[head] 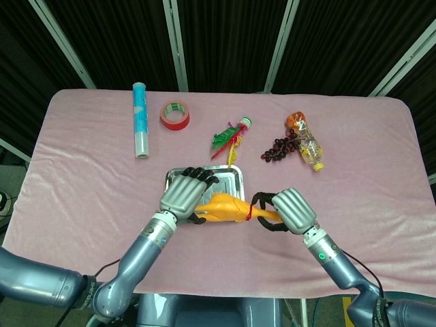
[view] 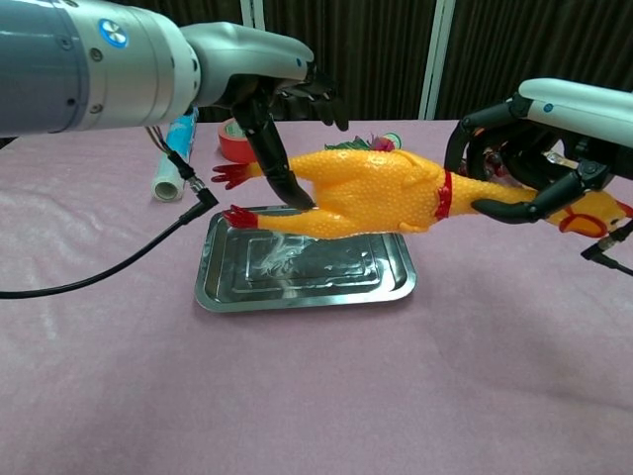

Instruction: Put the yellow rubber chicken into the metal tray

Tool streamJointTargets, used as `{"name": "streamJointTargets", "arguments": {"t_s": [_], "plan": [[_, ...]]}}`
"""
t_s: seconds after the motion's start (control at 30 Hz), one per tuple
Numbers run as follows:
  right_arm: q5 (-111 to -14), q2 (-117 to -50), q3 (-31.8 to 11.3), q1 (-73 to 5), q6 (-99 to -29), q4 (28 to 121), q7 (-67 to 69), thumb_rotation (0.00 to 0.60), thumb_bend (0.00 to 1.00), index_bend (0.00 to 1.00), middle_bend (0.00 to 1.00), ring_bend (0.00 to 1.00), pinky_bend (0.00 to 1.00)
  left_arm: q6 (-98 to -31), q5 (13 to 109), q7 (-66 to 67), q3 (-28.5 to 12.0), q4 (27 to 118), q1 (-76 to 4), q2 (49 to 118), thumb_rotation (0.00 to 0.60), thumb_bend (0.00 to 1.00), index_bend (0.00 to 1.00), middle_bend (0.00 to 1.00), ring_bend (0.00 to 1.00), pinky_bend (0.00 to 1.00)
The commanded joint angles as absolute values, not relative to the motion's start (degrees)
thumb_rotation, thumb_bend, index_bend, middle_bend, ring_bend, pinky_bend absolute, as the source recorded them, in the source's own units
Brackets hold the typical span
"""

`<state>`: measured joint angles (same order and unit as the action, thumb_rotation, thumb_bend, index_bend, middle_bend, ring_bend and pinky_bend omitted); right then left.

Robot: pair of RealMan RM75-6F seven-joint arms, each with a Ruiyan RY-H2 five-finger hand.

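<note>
The right hand (view: 539,148) grasps the neck of the yellow rubber chicken (view: 381,193), fingers curled around it. The left hand (head: 185,194) has its fingers spread over the chicken's leg end, thumb touching the body in the chest view; whether it grips cannot be told. The chicken hangs horizontally above the metal tray (view: 213,282), at frame centre, clear of the tray floor.

Item count on the pink table (head: 82,170): one tray, one chicken, one red tape roll (head: 175,114), one blue tube (head: 139,119), one feathered shuttlecock (head: 230,135), one grape bunch (head: 278,148), one small bottle (head: 306,144).
</note>
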<state>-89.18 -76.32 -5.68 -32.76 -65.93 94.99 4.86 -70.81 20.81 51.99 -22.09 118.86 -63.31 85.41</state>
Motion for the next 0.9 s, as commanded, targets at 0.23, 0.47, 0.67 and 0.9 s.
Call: {"name": "streamJointTargets", "arguments": {"t_s": [0.23,0.47,0.67,0.9], "plan": [[-89.9,-76.1,-5.5,-32.7,-66.5,95.6,5.0,0.6,0.88,1.0,0.78,0.78,0.88,-71.6,18.5,51.2,-22.7,115.9,-66.6,89.5,0.6,0.14,0.22,0.13,0.1,0.13],[-89.9,-76.4,-5.6,-33.0,-66.1,95.7,4.9,0.6,0.88,1.0,0.78,0.78,0.88,-71.9,19.6,49.1,-22.4,114.9,-67.0,90.8,0.6,0.34,0.31,0.19,0.12,0.14],[-89.8,-76.8,-5.7,-33.3,-65.8,95.7,5.2,0.6,0.88,1.0,0.78,0.78,0.88,-71.9,21.0,47.5,-21.8,114.1,-67.0,91.3,0.6,0.51,0.53,0.35,0.23,0.2],[-89.7,-76.8,-5.6,-33.4,-65.6,95.8,6.0,0.6,0.88,1.0,0.78,0.78,0.88,-72.1,23.6,45.4,-20.6,112.8,-66.4,92.1,0.6,0.61,0.72,0.55,0.4,0.24]]}}
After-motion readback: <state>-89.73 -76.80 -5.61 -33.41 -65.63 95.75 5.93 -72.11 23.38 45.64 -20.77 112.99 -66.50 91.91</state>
